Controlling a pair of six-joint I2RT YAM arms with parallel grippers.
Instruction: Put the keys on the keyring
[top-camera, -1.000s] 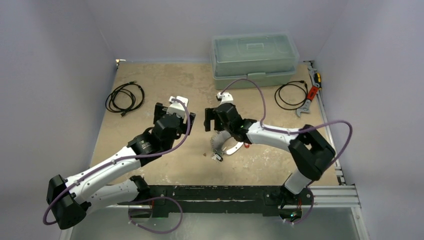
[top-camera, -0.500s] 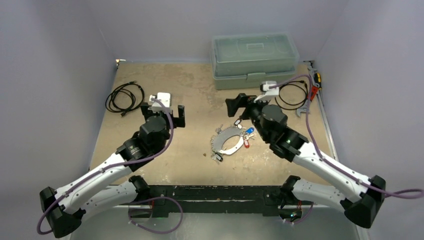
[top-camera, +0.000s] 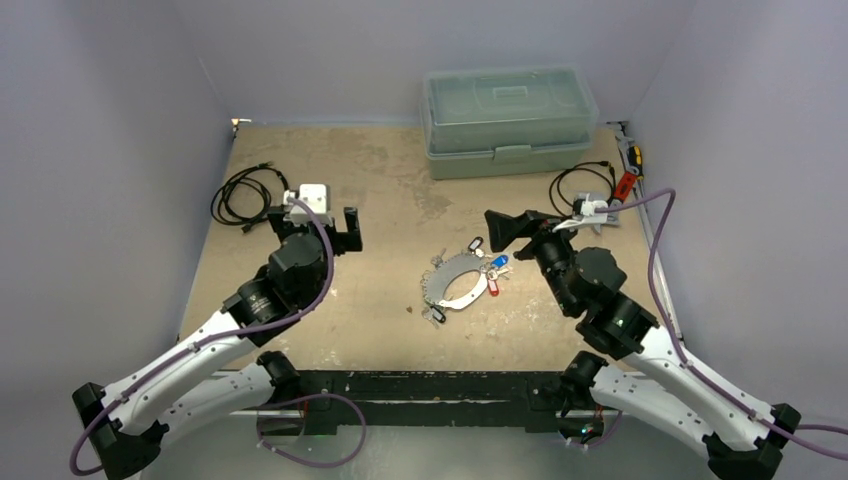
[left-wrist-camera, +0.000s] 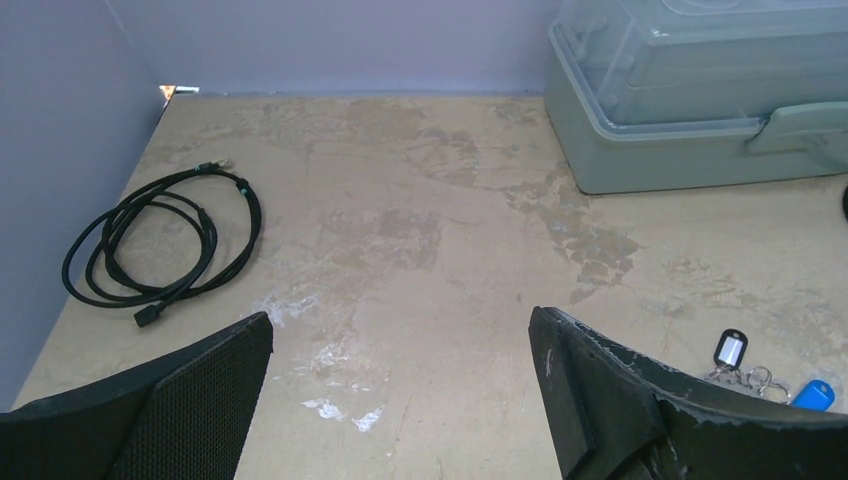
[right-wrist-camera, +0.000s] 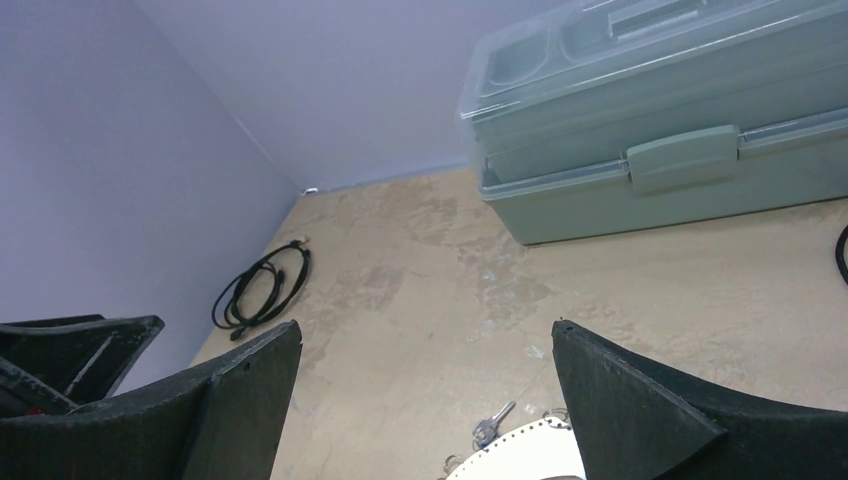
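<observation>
The keyring (top-camera: 452, 285), a grey metal hoop, lies flat on the table in the middle. Keys with black (top-camera: 474, 243), blue (top-camera: 498, 262) and red (top-camera: 491, 288) tags lie bunched at its right side, and more small keys (top-camera: 432, 314) at its lower left. My left gripper (top-camera: 320, 228) is open and empty, well left of the ring. My right gripper (top-camera: 503, 230) is open and empty, just right of and above the keys. The left wrist view shows the black tag (left-wrist-camera: 731, 347) and blue tag (left-wrist-camera: 815, 393). The right wrist view shows a bare silvery key (right-wrist-camera: 493, 424) beside the ring's pale edge (right-wrist-camera: 520, 455).
A closed green plastic toolbox (top-camera: 508, 120) stands at the back. A coiled black cable (top-camera: 248, 195) lies at the left, another (top-camera: 582, 188) at the right beside a wrench (top-camera: 618, 200). Purple walls close in the table.
Both arms have drawn back from the keyring, the left one to the left and the right one to the right. The ring and keys now lie uncovered on the table.
</observation>
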